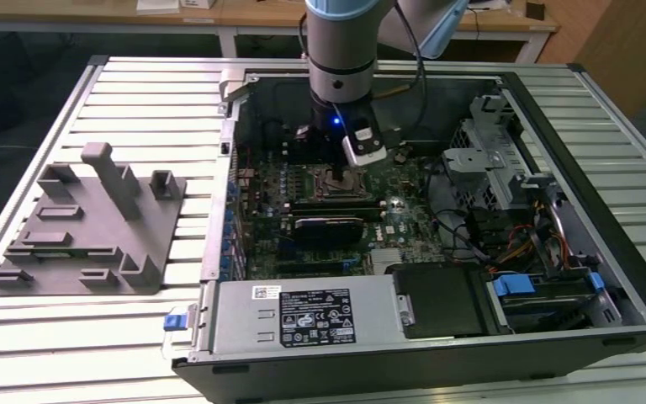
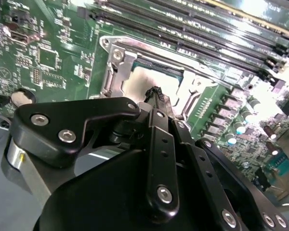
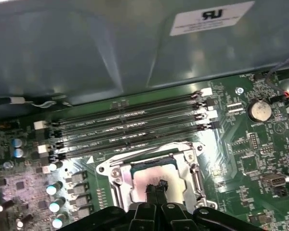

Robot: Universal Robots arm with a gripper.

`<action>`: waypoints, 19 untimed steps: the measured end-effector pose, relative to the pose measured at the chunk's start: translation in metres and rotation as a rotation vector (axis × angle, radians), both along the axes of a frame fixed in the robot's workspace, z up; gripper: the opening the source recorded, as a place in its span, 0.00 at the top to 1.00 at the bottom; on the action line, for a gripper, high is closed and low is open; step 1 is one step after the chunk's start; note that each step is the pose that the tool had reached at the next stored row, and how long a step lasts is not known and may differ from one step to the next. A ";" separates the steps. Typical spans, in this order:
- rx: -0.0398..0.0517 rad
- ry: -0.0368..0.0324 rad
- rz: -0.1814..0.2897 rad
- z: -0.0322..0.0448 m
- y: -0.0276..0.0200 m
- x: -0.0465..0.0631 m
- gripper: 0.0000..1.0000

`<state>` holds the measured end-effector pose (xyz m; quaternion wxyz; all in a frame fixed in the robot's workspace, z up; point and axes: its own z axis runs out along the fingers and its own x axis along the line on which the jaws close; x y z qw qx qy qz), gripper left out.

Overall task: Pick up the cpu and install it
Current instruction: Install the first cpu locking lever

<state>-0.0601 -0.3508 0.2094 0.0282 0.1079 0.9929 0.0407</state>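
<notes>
Touching shiny square cpu (image 3: 151,177): black gripper (image 3: 157,185)

Hidden and cut-off parts

The gripper (image 3: 156,186) covers the cpu (image 3: 143,179) toward 6 o'clock in the first wrist view; the exterior view's arm (image 1: 343,50) is cropped at 12 o'clock.

Slatted metal table (image 1: 132,101), open computer case (image 1: 592,151) on it, grey fixture block (image 1: 87,227) beside
</notes>
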 end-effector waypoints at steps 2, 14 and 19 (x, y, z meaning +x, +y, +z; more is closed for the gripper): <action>-0.0046 0.0000 0.000 -0.0001 0.0001 0.003 0.89; -0.0079 -0.0004 0.102 -0.0004 0.0009 0.007 0.89; -0.0081 -0.0005 0.122 -0.0004 0.0010 0.007 0.89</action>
